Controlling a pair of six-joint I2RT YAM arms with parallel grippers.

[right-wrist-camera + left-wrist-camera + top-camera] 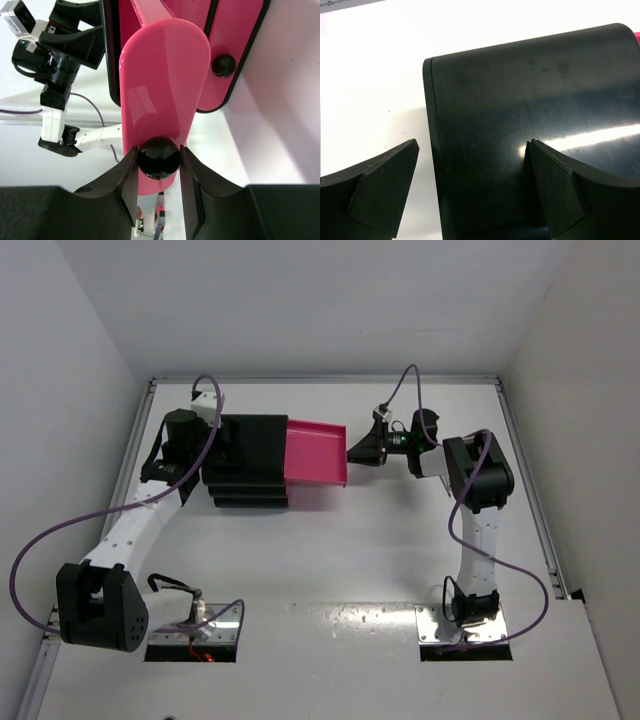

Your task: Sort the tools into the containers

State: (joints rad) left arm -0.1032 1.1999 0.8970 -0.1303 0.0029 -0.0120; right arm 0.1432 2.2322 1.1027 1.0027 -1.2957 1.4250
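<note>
Right hand (159, 167) pinches the black knob (159, 156) on the open pink drawer (315, 450); left hand (470, 182) spread wide over the cabinet (530, 90)

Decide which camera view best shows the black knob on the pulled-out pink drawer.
The right wrist view: the knob sits close up, clamped by the right gripper. In the top external view the gripper hides it at the drawer end. The left wrist view shows the black cabinet, no knob.

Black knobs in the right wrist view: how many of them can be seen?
2. One knob is held by the right hand, on the pulled-out pink drawer. The other knob is on a shut drawer behind it. A third may be hidden.
</note>
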